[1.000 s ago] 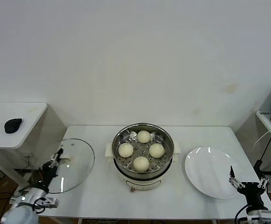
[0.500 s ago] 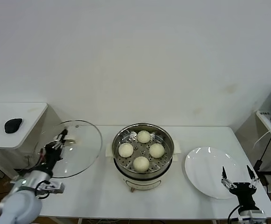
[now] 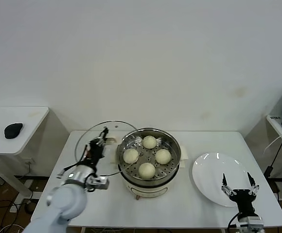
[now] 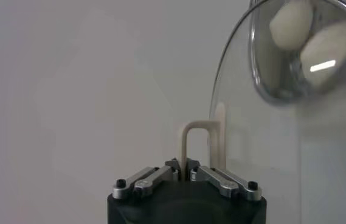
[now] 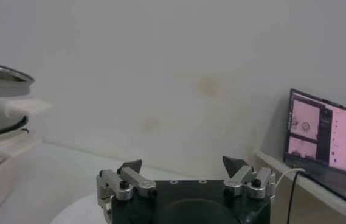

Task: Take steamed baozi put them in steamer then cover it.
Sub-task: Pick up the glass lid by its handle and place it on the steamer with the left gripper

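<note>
Four steamed baozi [image 3: 149, 156] sit in a ring on the perforated tray inside the steamer [image 3: 149, 180], which stands at the middle of the white tabletop [image 3: 107, 204]. All four are in the pot, apart from one another, none stacked. Over on the robot's left, the left end effector [image 3: 97, 145] is clamped tight on the cream-white handle of the cover [image 3: 93, 138], and the glass lid hangs in the air, tilted, its edge just beside the steamer's left rim. In the left wrist view the handle loop stands pinched between the closed fingers [image 4: 150, 178], and through the cover's glass [image 4: 276, 146] two buns and the steamer's shiny rim show. The steamer is not yet covered. On the robot's right, the right end effector [image 3: 238, 183] hovers well above the near edge of the tabletop, its fingers spread wide and holding nothing, just in front of the white plate [image 3: 214, 170]. A black mouse [image 3: 13, 130] lies on the side table [image 3: 29, 119] at far left.
</note>
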